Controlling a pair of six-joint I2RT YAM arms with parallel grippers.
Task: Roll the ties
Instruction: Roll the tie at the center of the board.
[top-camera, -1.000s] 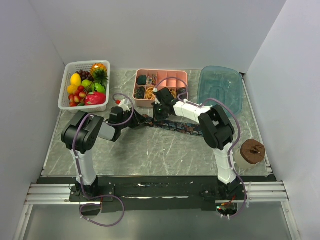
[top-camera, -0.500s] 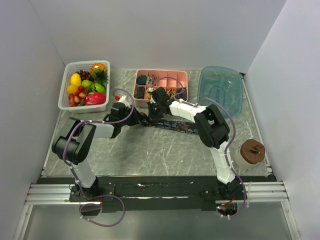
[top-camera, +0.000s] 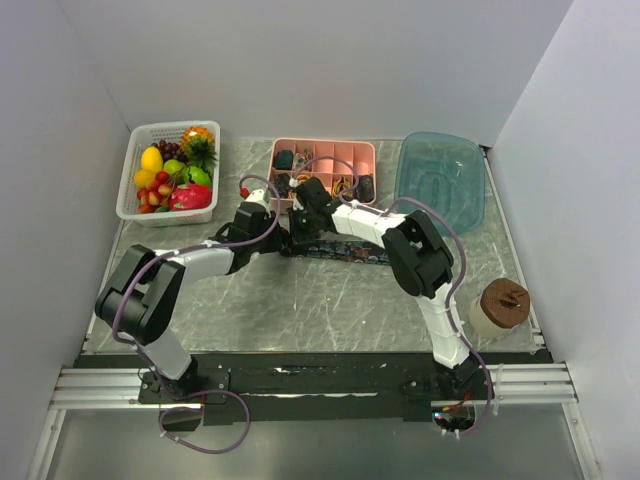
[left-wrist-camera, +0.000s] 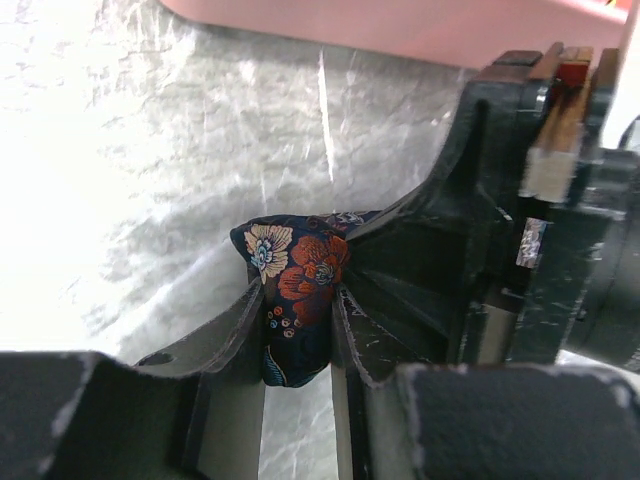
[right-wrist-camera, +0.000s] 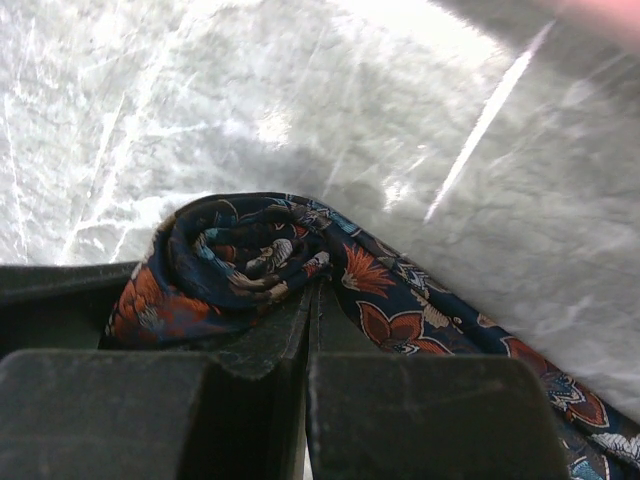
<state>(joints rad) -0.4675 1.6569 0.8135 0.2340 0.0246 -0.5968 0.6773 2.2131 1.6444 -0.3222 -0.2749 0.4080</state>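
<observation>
Top-view tie: tie (top-camera: 350, 253) is lying flat on the table (top-camera: 300, 300) just in front of the pink tray (top-camera: 323, 147), stretching right from the grippers and mostly unrolled.
Top-view grippers: left gripper (top-camera: 283, 240) and right gripper (top-camera: 298, 235) are meeting at the tie's left end; their opening is too small to tell here.
Left-wrist grip: left gripper (left-wrist-camera: 297, 325) is pinching a bunched fold of the tie (left-wrist-camera: 298, 285), with its jaws narrowed onto the cloth. Right gripper (left-wrist-camera: 520, 200) is crowding in just beside.
Right-wrist grip: right gripper (right-wrist-camera: 308, 320) is sitting with its jaws pressed almost together, and cloth is seemingly getting nipped at the tips.
Right-wrist roll: tie (right-wrist-camera: 235, 255) is curling into a small loose coil against the fingers, its tail trailing flat to the lower right.
Progress: rolling is looking barely started, with a few turns formed and most of the length waiting.
Remaining: winding up the long tail. Dark bundles in the tray are reading too small to identify.
</observation>
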